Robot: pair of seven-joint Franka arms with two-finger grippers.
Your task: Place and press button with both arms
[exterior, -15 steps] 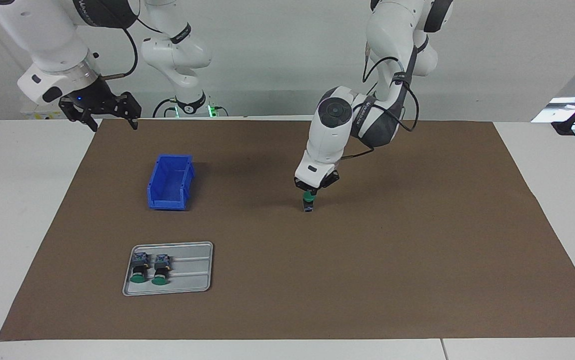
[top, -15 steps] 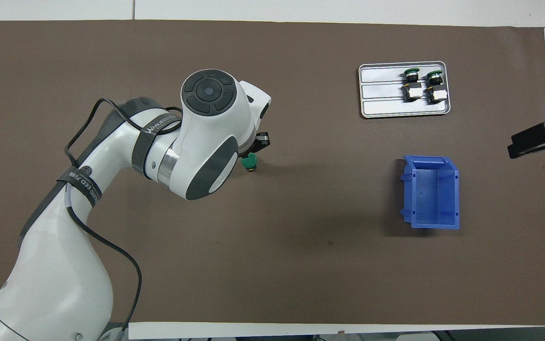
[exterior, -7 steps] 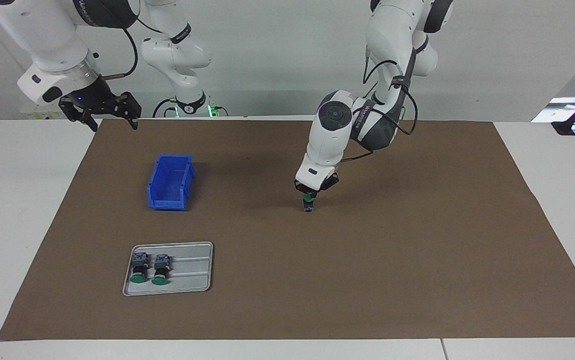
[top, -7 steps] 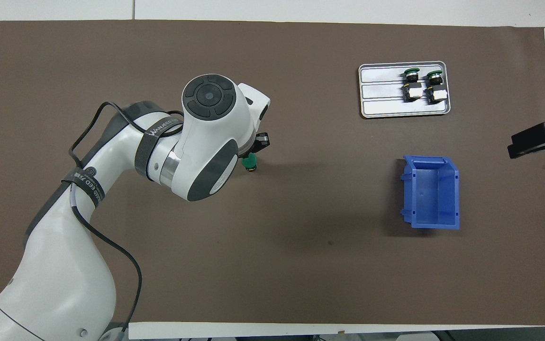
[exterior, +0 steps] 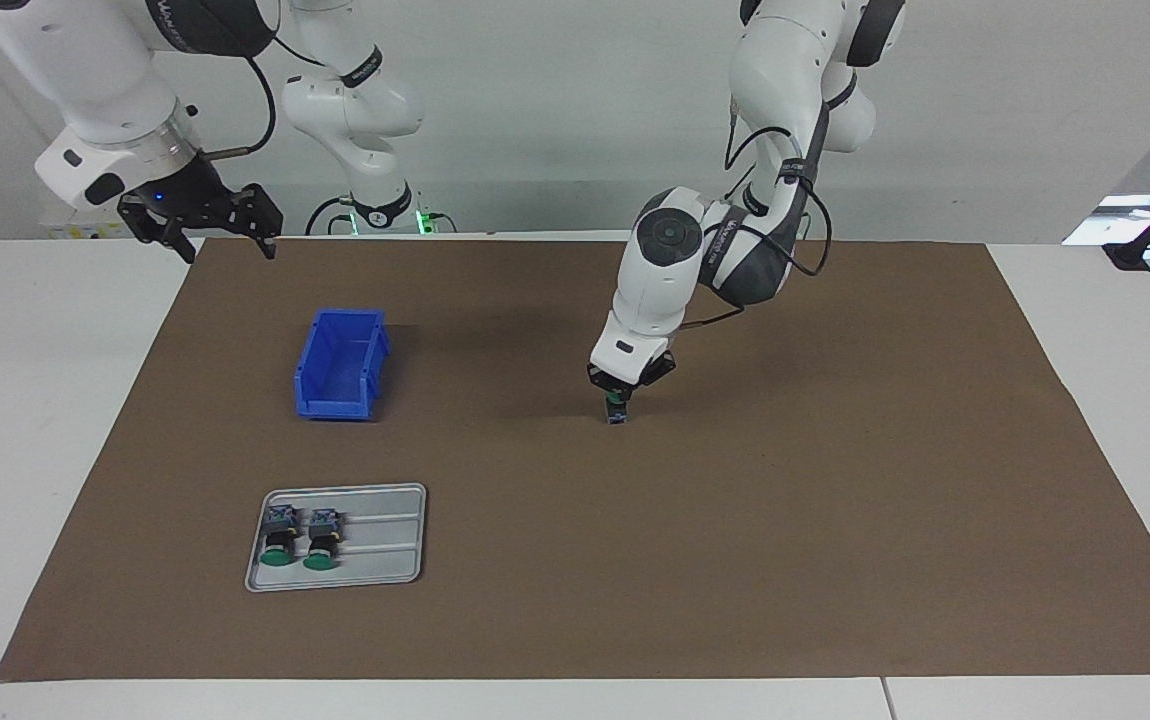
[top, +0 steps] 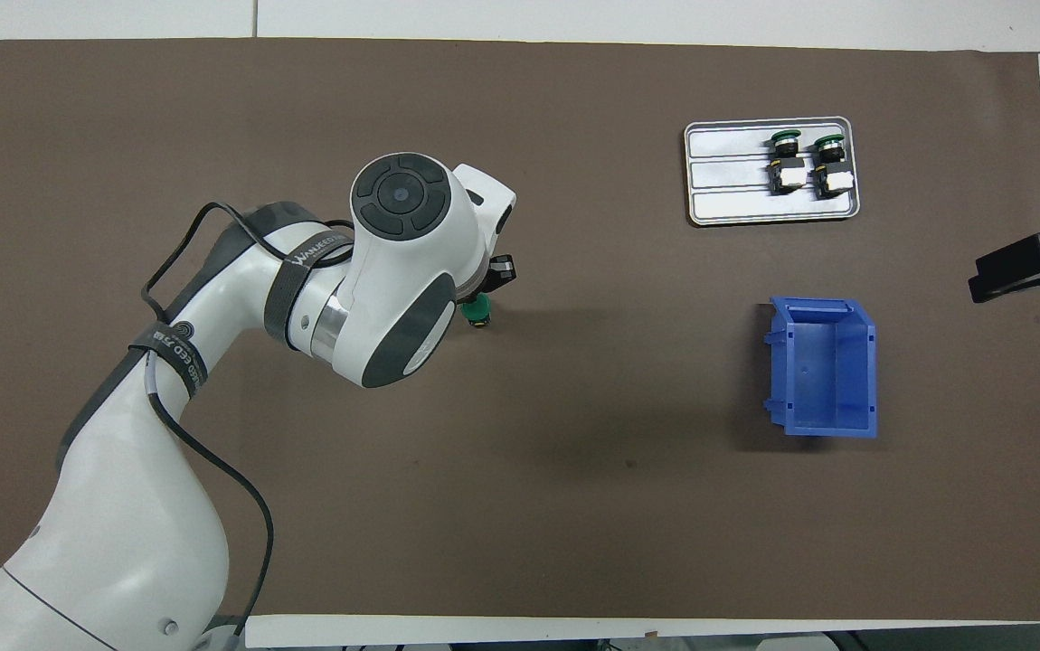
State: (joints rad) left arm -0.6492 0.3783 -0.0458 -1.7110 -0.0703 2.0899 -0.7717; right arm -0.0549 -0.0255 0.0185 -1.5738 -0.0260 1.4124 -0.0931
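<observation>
Button (exterior: 617,409) standing upright on the brown mat (exterior: 835,500) near the middle of the table (exterior: 35,450), green cap up; my left gripper (exterior: 618,393) is down on top of it, fingers together, tips meeting on the cap; from the overhead view I see only part of the green cap (top: 478,312) poking out from under the wrist. Right gripper (exterior: 220,240) hangs in the air over the mat's edge at the right arm's end of the table, about halfway between the robots' side and the far side, fingers spread wide with nothing between them; that arm waits. Blue bin (exterior: 340,365) sits on the mat toward the right arm's end, open side up; grey tray (exterior: 385,540) lies farther from the robots than the bin, well apart from it; two more buttons (exterior: 280,535) (exterior: 321,538) lie on their sides in the tray, side by side, green caps pointing away from the robots.
</observation>
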